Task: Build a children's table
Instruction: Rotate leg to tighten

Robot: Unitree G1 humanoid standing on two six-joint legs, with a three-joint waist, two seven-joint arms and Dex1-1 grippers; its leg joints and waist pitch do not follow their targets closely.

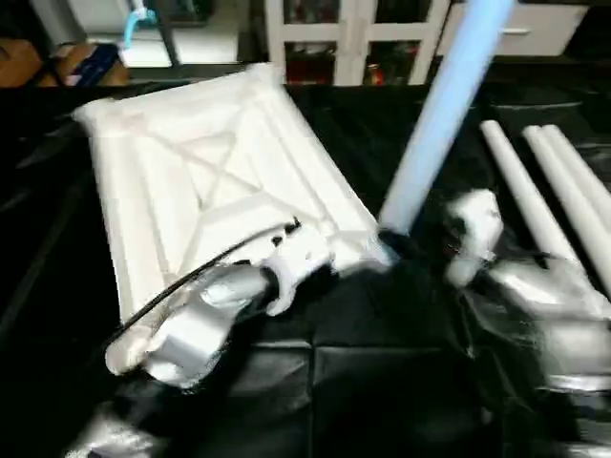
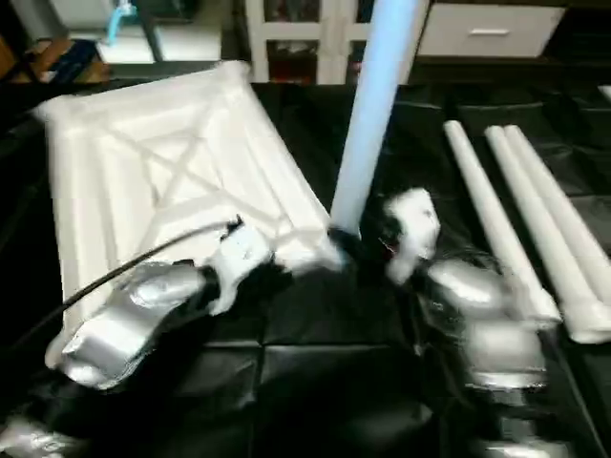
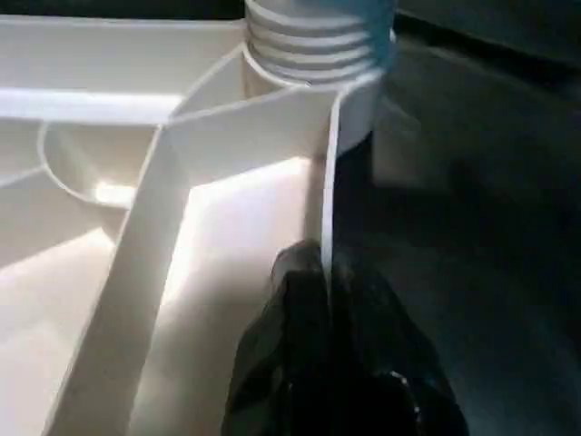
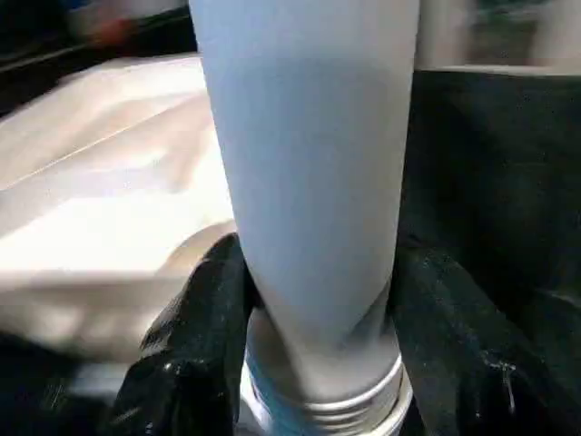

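At the near right corner of the upturned table top (image 1: 210,181), the right gripper (image 4: 313,300) clasps the base of an upright leg (image 1: 439,114), one black finger on each side just above its threaded end. The left gripper (image 3: 331,318) is pinched shut on the top's thin side wall beside that same corner socket (image 3: 354,100), steadying the top on the black-covered surface (image 1: 382,391). Three more legs (image 1: 558,191) lie side by side on the surface to the right, well apart from the top.

My judgement is that the main risk is a crooked start: the leg looks tilted in the head views, and turning it at a lean could cross the threads or jam it partway. If the left gripper slips off the narrow wall, the top could swing round with the leg instead of resisting. A light hold on the smooth tube could also let the fingers skid.

From the left wrist, the thread rings appear still standing proud of the socket, so the leg seems not fully seated. From the head, the leg's lean and the waiting legs are plain, while the right wrist gives the finger placement on the tube.
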